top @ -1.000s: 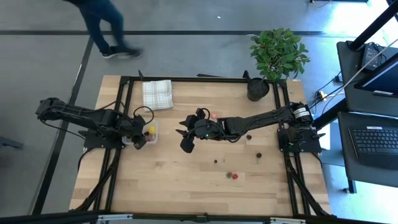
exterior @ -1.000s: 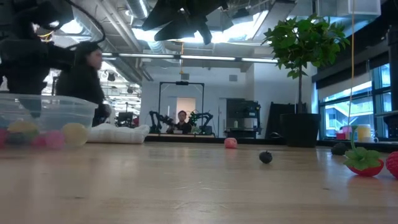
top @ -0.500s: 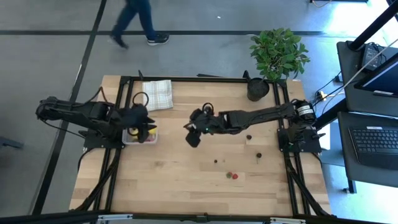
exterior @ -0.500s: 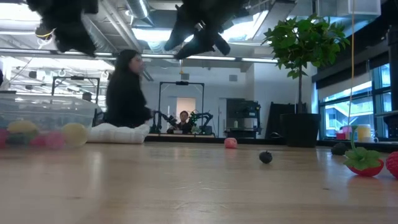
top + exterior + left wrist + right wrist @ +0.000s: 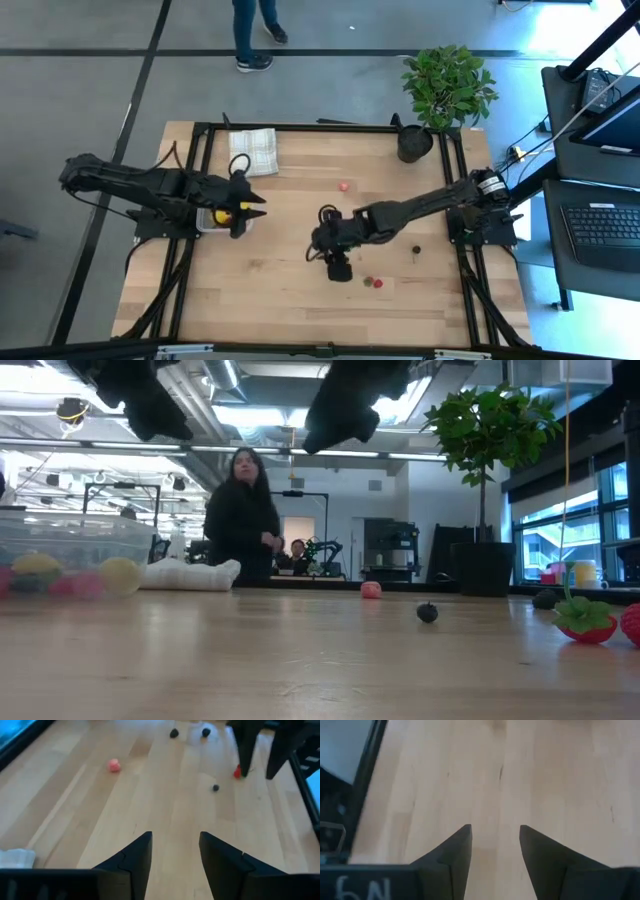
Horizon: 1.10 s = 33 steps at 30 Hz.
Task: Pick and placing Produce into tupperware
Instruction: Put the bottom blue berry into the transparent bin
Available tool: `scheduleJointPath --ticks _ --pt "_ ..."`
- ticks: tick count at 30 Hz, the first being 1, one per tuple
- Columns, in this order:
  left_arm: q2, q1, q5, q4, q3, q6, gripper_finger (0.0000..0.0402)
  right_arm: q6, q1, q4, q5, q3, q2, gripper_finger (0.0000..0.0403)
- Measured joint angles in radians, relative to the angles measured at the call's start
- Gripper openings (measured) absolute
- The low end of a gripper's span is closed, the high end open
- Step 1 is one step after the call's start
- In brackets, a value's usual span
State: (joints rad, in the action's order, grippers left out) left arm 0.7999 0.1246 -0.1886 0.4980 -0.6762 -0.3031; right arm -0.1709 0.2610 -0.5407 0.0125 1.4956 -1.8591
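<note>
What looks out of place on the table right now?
Nothing is spilled or damaged. Loose produce still lies on the wood: a pink piece, a dark one and red ones. The tupperware sits upright. Both the left claw and right claw are empty.

Loose on the table [image 5: 270, 300]: one pink piece [image 5: 342, 185], three dark pieces [image 5: 215, 787], two red strawberries [image 5: 585, 620]. One tupperware [image 5: 80, 535], one checked cloth [image 5: 253, 151], one potted plant [image 5: 445, 85], two people [image 5: 240, 515].

A folded checked cloth [image 5: 252, 151] lies near the far edge of the wooden bench [image 5: 280, 290]. A leafy potted plant [image 5: 446, 85] stands at a far corner. A person [image 5: 243, 515] stands beyond, a laptop [image 5: 606, 228] off to one side.
</note>
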Motion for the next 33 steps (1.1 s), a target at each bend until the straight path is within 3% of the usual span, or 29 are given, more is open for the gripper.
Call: scheduleJointPath --ticks 5,10,15,21,26,33 --pt "0.048 0.0 -0.011 -0.008 0.0 0.0 0.0172 0.089 0.018 -0.03 0.12 -0.021 0.0 0.0168" --pt "0.081 0.0 -0.011 -0.057 0.0 -0.004 0.0174 0.172 -0.015 0.04 0.127 -0.12 0.0 0.0168" --pt "0.098 0.0 -0.013 -0.151 0.0 0.0 0.0171 0.238 -0.069 0.143 0.005 -0.262 0.0 0.0168" --pt "0.097 -0.01 -0.077 -0.168 0.0 -0.001 0.0176 0.451 -0.094 0.251 -0.086 -0.394 0.0 0.0168" --pt "0.097 -0.009 -0.091 -0.174 0.0 -0.001 0.0176 0.561 -0.119 0.303 -0.121 -0.436 0.0 0.0168" --pt "0.097 -0.009 -0.091 -0.178 0.0 -0.002 0.0177 0.577 -0.146 0.438 -0.231 -0.436 0.0 0.0168"
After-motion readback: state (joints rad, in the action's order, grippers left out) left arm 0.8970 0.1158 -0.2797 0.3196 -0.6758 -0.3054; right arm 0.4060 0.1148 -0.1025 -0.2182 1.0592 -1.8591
